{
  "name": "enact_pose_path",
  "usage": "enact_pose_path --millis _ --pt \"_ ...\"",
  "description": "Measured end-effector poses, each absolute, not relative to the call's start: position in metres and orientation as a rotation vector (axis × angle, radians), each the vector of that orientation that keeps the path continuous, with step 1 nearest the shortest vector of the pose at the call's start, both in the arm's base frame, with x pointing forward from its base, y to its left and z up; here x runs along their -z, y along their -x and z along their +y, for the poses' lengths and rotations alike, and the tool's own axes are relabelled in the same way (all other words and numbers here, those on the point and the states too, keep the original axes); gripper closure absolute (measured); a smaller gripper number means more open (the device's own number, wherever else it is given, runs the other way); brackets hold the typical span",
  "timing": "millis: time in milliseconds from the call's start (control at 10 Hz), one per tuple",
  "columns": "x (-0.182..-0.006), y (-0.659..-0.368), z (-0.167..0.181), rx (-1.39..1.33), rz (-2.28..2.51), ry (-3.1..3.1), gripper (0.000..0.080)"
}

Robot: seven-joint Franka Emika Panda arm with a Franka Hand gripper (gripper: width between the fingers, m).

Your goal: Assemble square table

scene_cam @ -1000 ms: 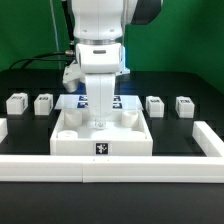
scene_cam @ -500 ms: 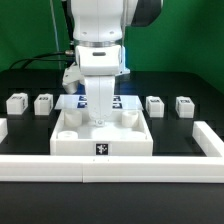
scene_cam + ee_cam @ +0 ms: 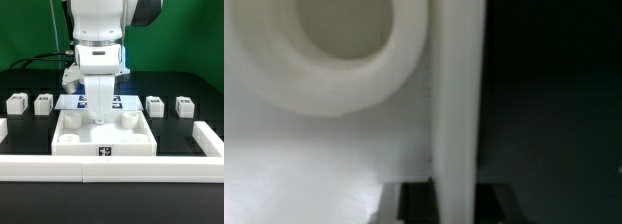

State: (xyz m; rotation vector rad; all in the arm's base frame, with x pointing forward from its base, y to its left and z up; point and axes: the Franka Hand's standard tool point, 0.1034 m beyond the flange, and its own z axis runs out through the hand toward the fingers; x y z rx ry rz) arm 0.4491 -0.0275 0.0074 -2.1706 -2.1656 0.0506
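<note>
Reaching into tabletop (image 3: 75, 147), gripper (image 3: 100, 118) tips hard to make out; wrist view blurred, dark fingers (image 3: 409, 203) cut off at edge; jaws narrow, pinching tabletop rim wall

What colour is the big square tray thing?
The tray is white, with a black-and-white tag in front; exterior view shows it best.

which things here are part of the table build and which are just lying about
For the job: tabletop; four legs, two either side; pincer, shut on the tabletop's rim.
Just lying about: marker board; border rail.
</note>
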Motion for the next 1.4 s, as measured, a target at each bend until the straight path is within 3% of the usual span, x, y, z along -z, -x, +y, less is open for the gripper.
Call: enact_pose_path --millis 500,1000,1400 --pt "-0.008 -0.451 -0.023 -0.046 -2.152 2.186 0.0741" --pt "-0.007 -0.490 0.057 0.088 -2.144 2.232 0.0742" --pt "-0.005 -0.494 0.067 -0.049 -2.128 2.163 0.0743"
